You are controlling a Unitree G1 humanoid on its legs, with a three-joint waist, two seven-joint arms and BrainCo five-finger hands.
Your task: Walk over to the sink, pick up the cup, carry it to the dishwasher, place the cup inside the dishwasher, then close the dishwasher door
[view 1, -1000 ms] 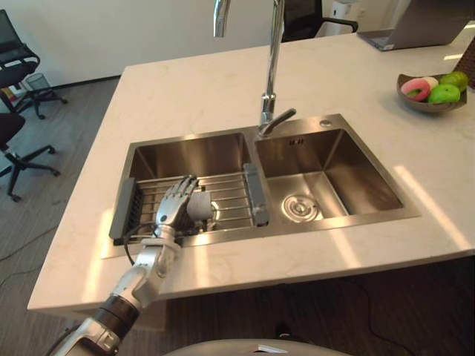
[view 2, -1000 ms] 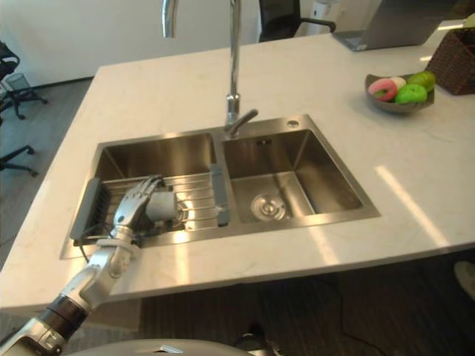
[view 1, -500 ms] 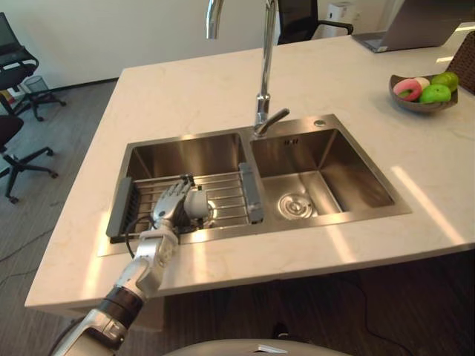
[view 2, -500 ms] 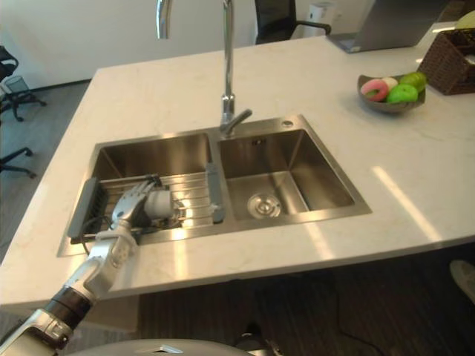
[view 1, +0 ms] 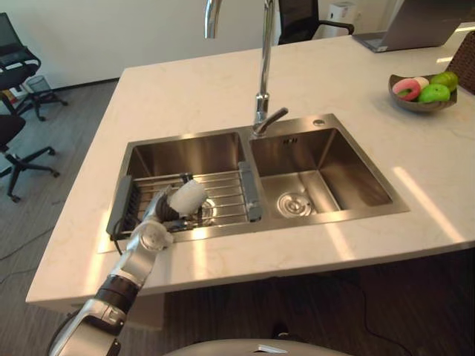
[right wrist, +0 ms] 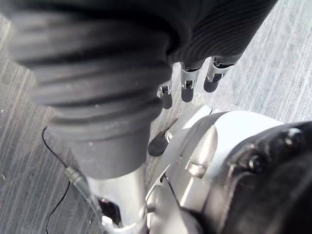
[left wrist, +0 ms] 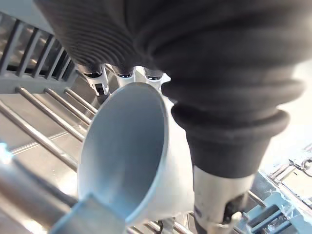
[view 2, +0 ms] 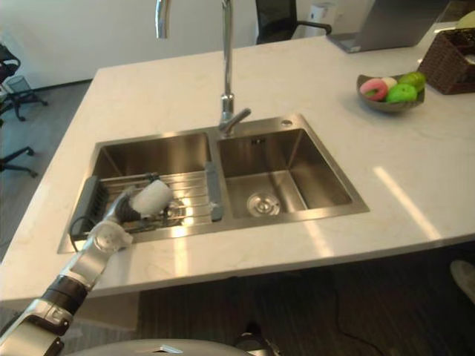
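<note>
The left hand (view 1: 163, 213) is open around the white cup (view 1: 187, 196) over the drying rack (view 1: 226, 194), tilted, mouth facing its wrist; the right hand (right wrist: 187, 84) is hanging relaxed.

Bright, even room light falls from above. Pale glare streaks cross the countertop (view 1: 178, 96) along its near edge and right side; the steel sink (view 1: 349, 159) gleams along its front rim.

Pale worktop (view 1: 185, 96), grey striped floor (view 1: 67, 141), white wall (view 1: 111, 33) behind, black wheeled chairs (view 1: 18, 61) on the left, bright light stripe (view 1: 427, 204) on the worktop
</note>
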